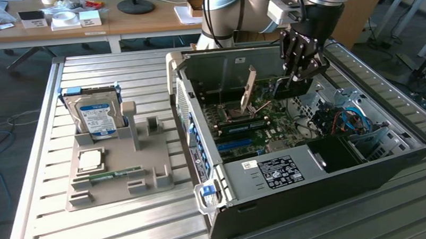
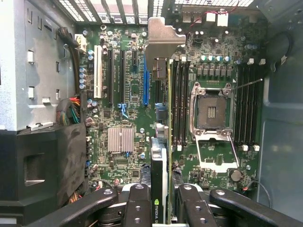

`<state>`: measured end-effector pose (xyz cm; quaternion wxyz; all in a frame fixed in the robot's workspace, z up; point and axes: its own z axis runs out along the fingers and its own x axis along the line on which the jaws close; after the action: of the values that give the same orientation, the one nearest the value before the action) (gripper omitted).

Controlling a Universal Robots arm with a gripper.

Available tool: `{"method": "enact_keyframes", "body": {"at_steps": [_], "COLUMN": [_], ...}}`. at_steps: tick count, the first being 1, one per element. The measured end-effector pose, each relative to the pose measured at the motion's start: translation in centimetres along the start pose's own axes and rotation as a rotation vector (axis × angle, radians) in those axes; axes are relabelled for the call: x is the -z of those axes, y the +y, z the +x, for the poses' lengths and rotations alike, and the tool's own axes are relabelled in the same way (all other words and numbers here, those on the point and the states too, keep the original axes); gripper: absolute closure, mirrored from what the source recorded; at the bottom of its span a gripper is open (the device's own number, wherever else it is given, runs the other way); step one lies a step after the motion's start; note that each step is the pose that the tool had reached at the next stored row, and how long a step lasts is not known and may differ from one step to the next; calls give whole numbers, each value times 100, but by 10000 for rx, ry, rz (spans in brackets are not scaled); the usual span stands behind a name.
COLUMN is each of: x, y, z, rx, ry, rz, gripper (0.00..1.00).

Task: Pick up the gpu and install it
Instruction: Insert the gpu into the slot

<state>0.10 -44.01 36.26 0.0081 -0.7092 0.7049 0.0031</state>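
The gripper (image 2: 161, 213) is clamped on the gpu (image 2: 159, 158), which hangs edge-on between its fingers, just above the motherboard (image 2: 123, 118) inside the open computer case (image 1: 385, 172). Beside the case on the desk (image 1: 132, 228), a grey tray (image 1: 154, 153) holds an upright hard drive (image 1: 96, 115) and a flat memory stick (image 1: 112, 174).

the gpu (image 2: 159, 182) is seen edge-on in the wrist view: a thin card with a dark body, a narrow green board edge along one side and a grey metal end bracket (image 2: 161, 40) at its far end. it stands on edge, clamped between the fingers of the tool (image 2: 163, 201) and lined up lengthwise with the slots of the motherboard (image 2: 123, 94). in the exterior view it hangs as a dark slab in the upper right of the frame, inside the open computer case (image 1: 356, 167).
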Motion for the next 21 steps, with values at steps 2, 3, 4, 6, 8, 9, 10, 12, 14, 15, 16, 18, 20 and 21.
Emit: {"method": "enact_keyframes", "body": {"at_steps": [2, 3, 4, 6, 8, 9, 10, 12, 14, 15, 16, 18, 20, 21], "x": [0, -1, -5, -17, -35, -44, -52, -65, -77, -87, -99, -131, -164, -178], "y": [0, 1, 3, 11, 20, 26, 31, 43, 64, 78, 92, 121, 144, 154], "z": [0, 0, 0, 0, 0, 1, 1, 1, 1, 1, 1, 1, 1, 2], "rx": [0, 0, 0, -1, 0, 0, 0, 0, 1, 1, 1, 1, 2, 1], "ry": [0, 0, -2, -2, -1, 0, 0, 1, -1, -1, -1, -1, -1, 0], "rz": [0, 0, 1, 3, 4, 5, 5, 5, 16, 30, 48, 77, 87, 88], "gripper": [73, 73, 73, 73, 73, 73, 73, 73, 73, 73, 73, 73, 73, 73]}}
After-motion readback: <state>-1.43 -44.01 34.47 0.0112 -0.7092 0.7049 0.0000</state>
